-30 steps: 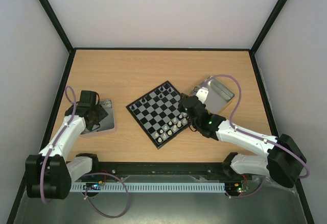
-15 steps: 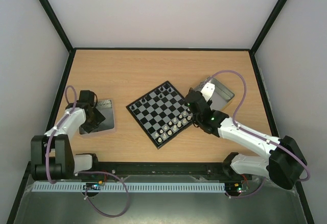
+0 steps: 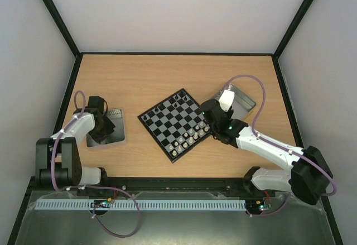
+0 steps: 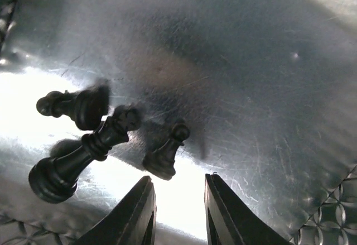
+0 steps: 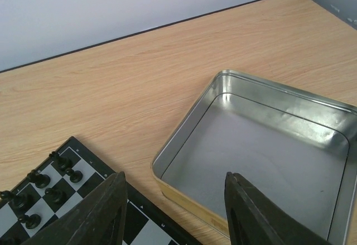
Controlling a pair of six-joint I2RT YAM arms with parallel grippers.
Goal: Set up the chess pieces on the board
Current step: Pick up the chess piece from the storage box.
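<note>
Seen from overhead, the left gripper (image 3: 102,129) is only a dark lump sunk in the left tin (image 3: 119,140), and its jaws cannot be read there. Its wrist view shows just two fingertips (image 4: 139,211), cut off by the bottom edge. They stand a narrow gap apart with nothing between them. Just beyond them a black pawn (image 4: 165,157) lies on its side on the scratched metal floor. Beside it lies a taller black piece (image 4: 72,164) whose rank is hard to tell. A third black piece (image 4: 72,108) behind them is in plain view, and glare whitens part of the floor.

The right gripper (image 3: 211,111) hangs between the chessboard's right corner and the right tin (image 3: 245,102). Its fingers (image 5: 89,217), cropped at the bottom of its wrist view, are spread wide and hold nothing.

The chessboard (image 3: 170,125) lies mid-table (image 3: 139,77), turned diamond-wise, with black and grey-white checks inside a thin black border. White chessmen (image 3: 187,139) stand along its near-right edge and black chessmen (image 3: 173,102) along the far-left edge. From above they are too small to name or count. The right wrist view catches only one corner of the board, where a handful of black men stand upright.
</note>
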